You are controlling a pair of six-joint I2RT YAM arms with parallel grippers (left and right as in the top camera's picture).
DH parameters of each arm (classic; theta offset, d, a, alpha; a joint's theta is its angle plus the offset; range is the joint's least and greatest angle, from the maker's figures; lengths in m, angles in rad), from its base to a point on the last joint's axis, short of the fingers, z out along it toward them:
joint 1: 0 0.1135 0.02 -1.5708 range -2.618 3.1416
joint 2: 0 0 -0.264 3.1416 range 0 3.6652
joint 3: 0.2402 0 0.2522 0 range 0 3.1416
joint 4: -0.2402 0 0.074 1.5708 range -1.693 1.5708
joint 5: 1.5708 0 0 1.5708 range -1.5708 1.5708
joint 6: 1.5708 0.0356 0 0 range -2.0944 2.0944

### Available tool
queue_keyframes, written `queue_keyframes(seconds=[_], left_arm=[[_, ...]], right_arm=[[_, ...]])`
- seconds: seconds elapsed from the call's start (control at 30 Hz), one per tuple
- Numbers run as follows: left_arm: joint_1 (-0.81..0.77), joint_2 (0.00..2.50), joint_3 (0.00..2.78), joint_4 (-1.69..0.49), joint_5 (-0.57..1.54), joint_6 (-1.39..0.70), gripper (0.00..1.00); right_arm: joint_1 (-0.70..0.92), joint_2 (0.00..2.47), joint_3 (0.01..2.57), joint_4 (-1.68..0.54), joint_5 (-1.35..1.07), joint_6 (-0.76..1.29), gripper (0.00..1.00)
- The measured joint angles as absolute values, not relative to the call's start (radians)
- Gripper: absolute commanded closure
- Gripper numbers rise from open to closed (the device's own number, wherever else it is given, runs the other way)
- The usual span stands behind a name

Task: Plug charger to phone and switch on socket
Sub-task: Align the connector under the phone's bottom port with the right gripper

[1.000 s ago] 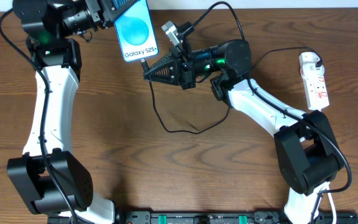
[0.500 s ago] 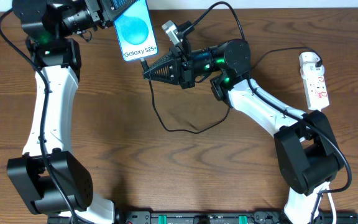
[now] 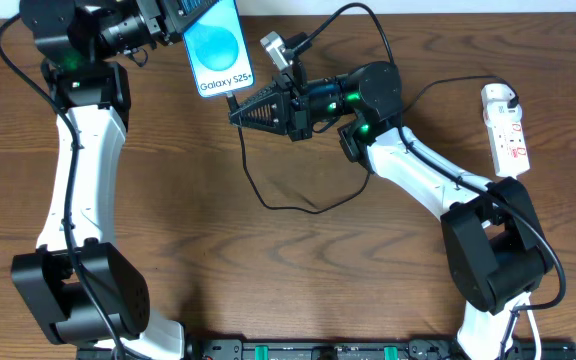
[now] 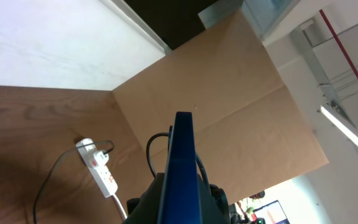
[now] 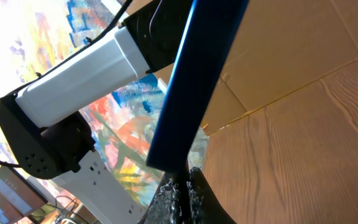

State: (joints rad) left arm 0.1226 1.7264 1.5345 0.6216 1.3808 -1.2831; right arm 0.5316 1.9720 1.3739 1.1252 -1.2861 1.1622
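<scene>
The phone (image 3: pixel 218 48) shows its bright blue screen at the top of the overhead view, raised off the table, with my left gripper (image 3: pixel 180 20) shut on its upper end. My right gripper (image 3: pixel 236 113) points left with its tip right under the phone's lower edge, shut on the plug of the charger (image 3: pixel 251 172), whose thin black cable loops over the table. In the right wrist view the fingertips (image 5: pixel 194 182) are just short of the phone's bottom end (image 5: pixel 168 158). The white socket (image 3: pixel 509 135) lies at the far right with a white adapter (image 3: pixel 498 97) plugged in.
In the left wrist view the phone (image 4: pixel 182 168) is edge on, with the socket (image 4: pixel 99 168) on the brown wooden table (image 3: pixel 168 220) behind it. Brown cardboard (image 4: pixel 229 93) stands beyond the table. A black rail (image 3: pixel 318 350) runs along the front edge.
</scene>
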Motion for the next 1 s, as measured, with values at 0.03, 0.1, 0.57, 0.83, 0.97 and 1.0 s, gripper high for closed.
queue_keyframes(seconds=[0.03,0.1,0.57,0.83,0.97,1.0], left_arm=[[0.123,1.726,1.534,0.622,1.38,-1.283,0.93],[0.123,1.726,1.534,0.622,1.38,-1.283,0.93],[0.123,1.726,1.534,0.622,1.378,-1.262,0.92],[0.123,1.726,1.534,0.623,1.386,-1.228,0.92],[0.123,1.726,1.534,0.625,1.392,-1.223,0.93],[0.123,1.726,1.534,0.625,1.393,-1.222,0.92]], right_arm=[[0.532,1.972,1.374,1.125,-1.286,1.162,0.99],[0.532,1.972,1.374,1.125,-1.286,1.162,0.99],[0.532,1.972,1.374,1.123,-1.283,1.178,0.99],[0.532,1.973,1.374,1.12,-1.283,1.196,0.99],[0.532,1.973,1.374,1.12,-1.283,1.198,0.99],[0.532,1.973,1.374,1.119,-1.284,1.198,0.99]])
